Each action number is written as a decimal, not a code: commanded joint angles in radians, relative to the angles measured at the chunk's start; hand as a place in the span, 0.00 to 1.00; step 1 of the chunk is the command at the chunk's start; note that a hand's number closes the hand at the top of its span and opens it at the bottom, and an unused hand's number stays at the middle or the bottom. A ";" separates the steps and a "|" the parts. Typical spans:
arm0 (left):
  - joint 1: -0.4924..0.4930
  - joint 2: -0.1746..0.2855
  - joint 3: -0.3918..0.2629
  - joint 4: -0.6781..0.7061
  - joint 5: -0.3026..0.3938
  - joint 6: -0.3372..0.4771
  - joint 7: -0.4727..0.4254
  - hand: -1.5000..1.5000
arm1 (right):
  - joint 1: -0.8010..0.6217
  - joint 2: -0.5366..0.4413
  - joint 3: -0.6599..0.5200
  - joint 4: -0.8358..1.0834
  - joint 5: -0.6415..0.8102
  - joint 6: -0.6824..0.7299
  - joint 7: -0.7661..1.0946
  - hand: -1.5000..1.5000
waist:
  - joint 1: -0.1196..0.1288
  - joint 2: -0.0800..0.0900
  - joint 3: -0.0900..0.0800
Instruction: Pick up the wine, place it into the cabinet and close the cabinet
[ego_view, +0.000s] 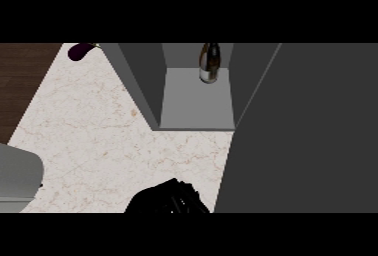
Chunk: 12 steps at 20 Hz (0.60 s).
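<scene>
- Head view. The wine bottle (209, 62) stood upright inside the open cabinet (196, 107), on its pale grey shelf, towards the back and right of centre, apart from both side walls. Judged from this, the placing step was done: the bottle sat deep enough that a closing door would not meet it.
- Head view. A broad dark grey panel (310, 140) filled the right side, running from the cabinet's right wall down to the lower edge. It read as the cabinet door, swung out over the counter, so the closing step was not yet done.
- Head view. The right hand (168, 200) showed as a black mass at the lower edge, over the marble counter (111, 135) and just beside the panel's near edge. Whether it was spread, closed or pinching anything could not be told. It lay well apart from the bottle, and it was on the door's inner side, where a push would not close the door.
- Head view. A grey rounded form (15, 175) lay at the left edge, an object standing on the counter; no left hand showed.
- Head view. A purple eggplant (81, 50) lay on the counter at the far left, near the cabinet's left wall and clear of the door's likely sweep.
</scene>
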 joint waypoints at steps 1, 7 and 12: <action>0.112 0.100 -0.050 -0.098 -0.023 -0.047 -0.048 1.00 | 0.007 0.006 0.054 -0.043 -0.121 0.060 0.026 1.00 | 0.008 0.000 0.000; 0.191 0.269 0.106 -0.191 0.104 -0.212 -0.082 1.00 | 0.034 0.075 0.178 -0.086 -0.136 0.072 0.002 1.00 | 0.006 0.002 -0.001; 0.289 0.368 0.230 -0.218 0.193 -0.331 -0.161 1.00 | -0.046 0.173 0.304 -0.052 -0.120 0.011 0.073 1.00 | 0.013 -0.002 -0.003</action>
